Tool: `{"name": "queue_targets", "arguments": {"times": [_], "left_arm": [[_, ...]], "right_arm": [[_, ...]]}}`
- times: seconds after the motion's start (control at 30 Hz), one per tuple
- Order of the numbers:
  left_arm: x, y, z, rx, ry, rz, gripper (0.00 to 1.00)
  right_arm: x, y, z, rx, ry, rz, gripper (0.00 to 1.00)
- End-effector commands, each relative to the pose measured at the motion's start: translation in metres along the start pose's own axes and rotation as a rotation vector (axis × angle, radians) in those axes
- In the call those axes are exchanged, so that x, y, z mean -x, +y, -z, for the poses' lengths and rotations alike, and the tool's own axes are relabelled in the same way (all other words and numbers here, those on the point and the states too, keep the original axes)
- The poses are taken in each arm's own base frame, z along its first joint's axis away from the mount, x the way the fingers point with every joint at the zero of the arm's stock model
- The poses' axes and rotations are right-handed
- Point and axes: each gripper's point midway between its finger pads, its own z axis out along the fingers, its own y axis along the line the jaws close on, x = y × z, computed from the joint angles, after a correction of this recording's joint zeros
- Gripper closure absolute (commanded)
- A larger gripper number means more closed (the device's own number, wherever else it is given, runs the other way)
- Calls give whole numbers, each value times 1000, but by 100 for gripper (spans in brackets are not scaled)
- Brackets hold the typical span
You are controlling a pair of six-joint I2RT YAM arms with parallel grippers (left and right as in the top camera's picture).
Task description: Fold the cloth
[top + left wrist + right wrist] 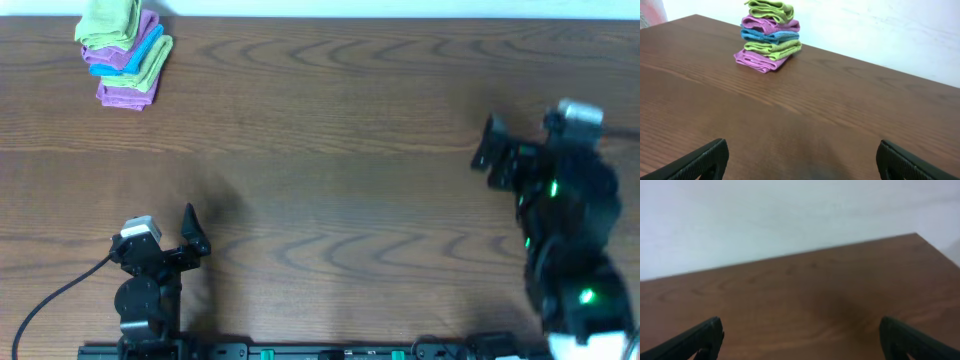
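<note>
The lime-green cloth lies folded on top of a small stack at the table's far left corner. The left wrist view shows it too, cloth, ahead and to the left. My left gripper sits near the front edge, far from the stack. It is open, left gripper, with only bare wood between its fingers. My right gripper hovers at the right side. It is open as well, right gripper, over empty tabletop.
Under the top cloth the stack holds purple cloths, a blue cloth and a second green cloth. A black cable trails from the left arm. The brown table ends at a white wall.
</note>
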Motion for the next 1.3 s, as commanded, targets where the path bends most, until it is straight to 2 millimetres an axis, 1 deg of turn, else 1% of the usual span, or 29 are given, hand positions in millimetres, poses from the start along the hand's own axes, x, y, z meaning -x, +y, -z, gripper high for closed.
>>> {"name": "queue_targets", "arguments": {"times": [0.0,0.17,0.33,0.47,0.73,0.93,1.07,1.27], "left_arm": [[-15,5,-2,17,42,10,5],[-15,5,-2,16,42,10,5],[-15,5,-2,16,42,10,5],[-15,5,-2,16,42,10,5],[-15,5,-2,17,42,10,5],[-15,5,-2,16,42,10,5],[-15,5,-2,16,42,10,5],[-15,5,-2,17,42,10,5]], "right_arm": [[-34,-7,5,20,-19,-32,1],[-83,-18,12,34,-59,-41,1],[-117,-26,15,41,-74,-45,1],[-137,-30,15,47,-89,-48,1],[-153,-30,16,70,-119,-54,1],[-156,-31,17,76,-144,-59,1],[-163,-31,14,79,-132,-56,1],[-163,-31,14,82,-131,-55,1]]}}
